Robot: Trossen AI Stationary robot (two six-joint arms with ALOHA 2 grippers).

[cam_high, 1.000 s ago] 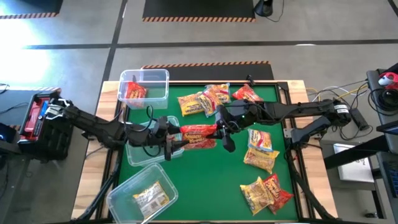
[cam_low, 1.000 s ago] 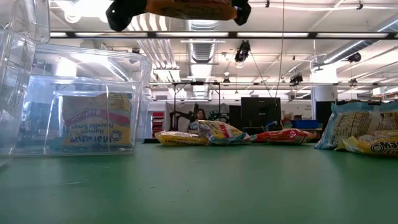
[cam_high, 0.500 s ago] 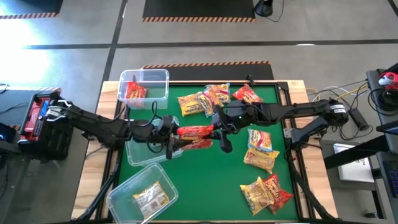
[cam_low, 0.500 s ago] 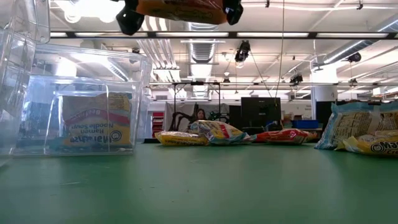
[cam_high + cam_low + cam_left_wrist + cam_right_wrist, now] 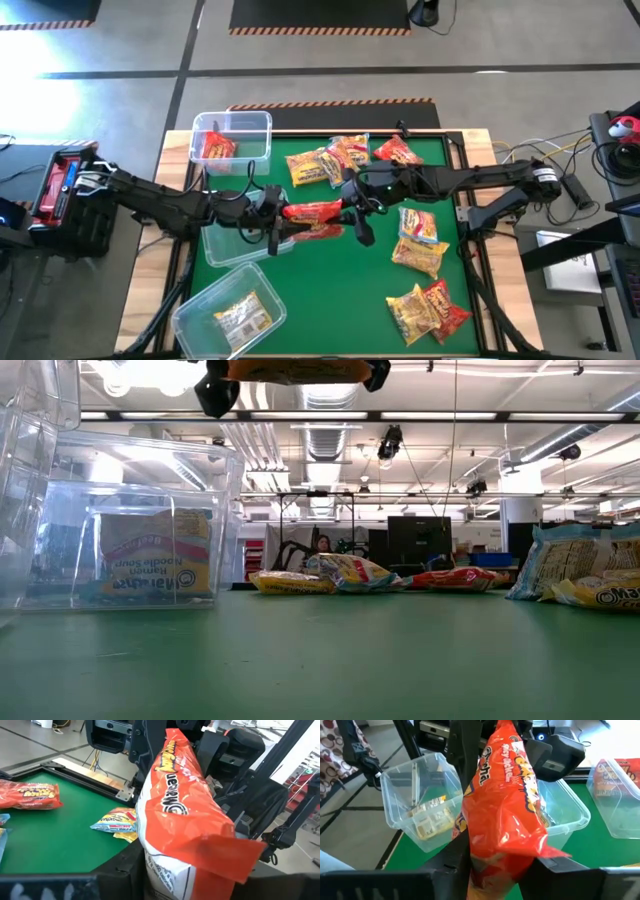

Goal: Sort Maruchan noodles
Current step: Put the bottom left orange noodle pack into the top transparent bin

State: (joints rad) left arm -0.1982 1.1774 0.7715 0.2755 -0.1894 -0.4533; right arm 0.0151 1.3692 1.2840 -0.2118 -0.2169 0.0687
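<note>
An orange-red Maruchan noodle packet (image 5: 312, 210) hangs in the air above the green mat, stretched between my two grippers. My left gripper (image 5: 276, 218) reaches in from the table's left and is shut on the packet's left end. My right gripper (image 5: 352, 207) reaches in from the right and is shut on its right end. In the low view the packet (image 5: 295, 369) shows at the top edge, with a dark finger at each end. Other packets lie flat on the mat: a pile (image 5: 330, 160) at the far side and several (image 5: 420, 240) at the right. My left gripper pinches the packet's left end (image 5: 170, 870) between its two fingers, one on each flat face. The fingers come nearly level from the table's left and lie along the packet. That end is lifted clear of the table. My right gripper has the packet's right end (image 5: 495, 865) between its two fingers, one on each flat face. The fingers come from the table's right, slanting slightly down, along the packet. The packet lies roughly flat, clear of the mat.
Three clear bins stand at the table's left: a far one (image 5: 250, 122) with a red packet (image 5: 215, 147), a middle one (image 5: 222, 247) under my left gripper, and a near one (image 5: 195, 310) with a yellow packet (image 5: 243, 317). Bare mat lies in the near middle.
My left gripper has moved a little toward the table's right, farther onto the packet's left end. Seen from above, the packet still shows its broad face. It stays in the air between the two grippers.
</note>
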